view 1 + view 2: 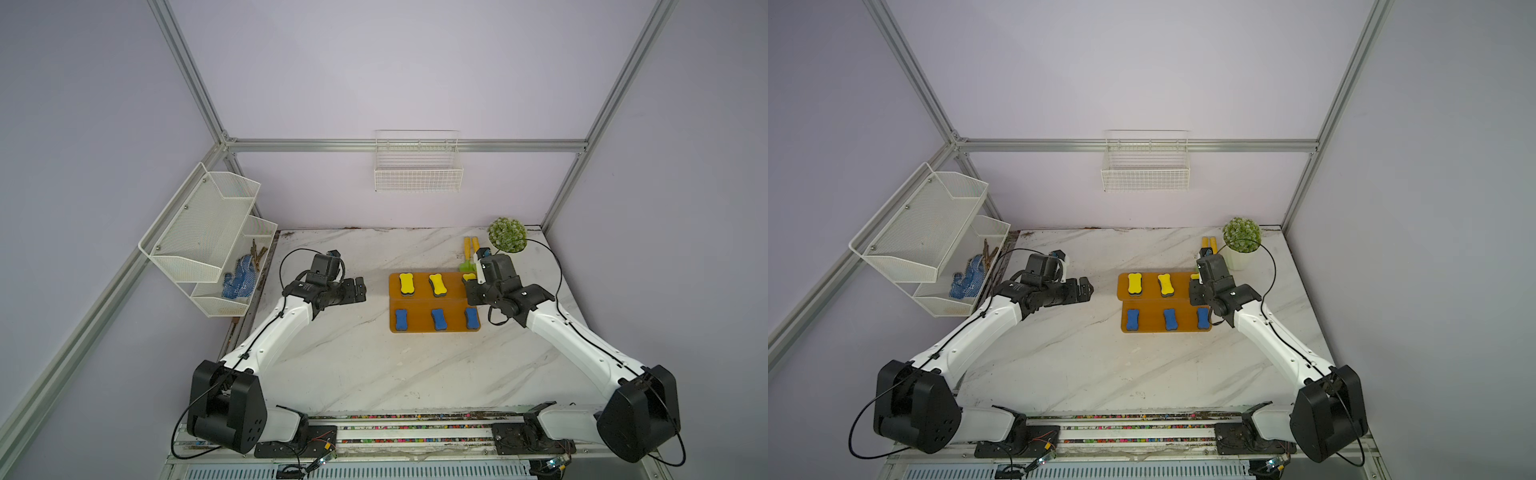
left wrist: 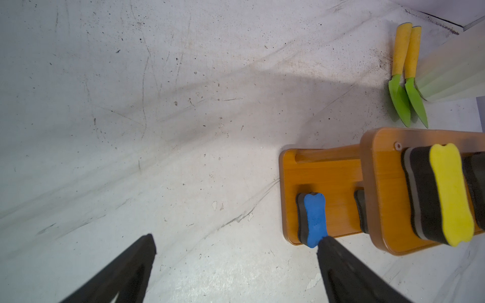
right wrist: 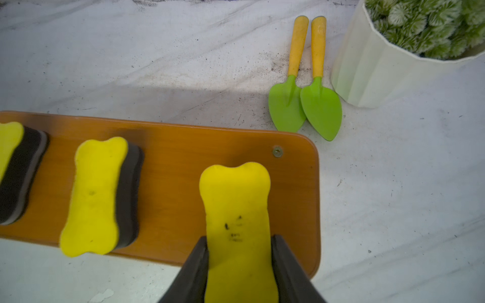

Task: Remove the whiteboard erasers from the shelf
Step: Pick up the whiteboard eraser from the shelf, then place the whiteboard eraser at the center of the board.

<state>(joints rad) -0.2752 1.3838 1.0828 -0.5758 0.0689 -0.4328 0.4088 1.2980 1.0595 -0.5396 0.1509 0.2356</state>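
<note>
The orange-brown shelf (image 1: 419, 305) stands right of the table's middle. In both top views its upper tier carries yellow whiteboard erasers (image 1: 406, 284) (image 1: 1167, 285) and its lower tier three blue ones (image 1: 438, 319). My right gripper (image 3: 238, 238) is shut on the rightmost yellow eraser (image 3: 236, 199), a finger against each long side, over the upper tier's right end (image 3: 296, 162). In a top view that eraser (image 1: 468, 276) is mostly hidden by the gripper (image 1: 469, 286). My left gripper (image 1: 359, 289) hovers open left of the shelf, clear of the blue erasers (image 2: 313, 220).
Two yellow-handled green spatulas (image 3: 304, 105) and a white plant pot (image 3: 372, 70) lie just behind the shelf's right end. A white mesh rack (image 1: 208, 232) holding blue gloves (image 1: 237, 278) hangs on the left wall. A wire basket (image 1: 417, 166) hangs on the back wall.
</note>
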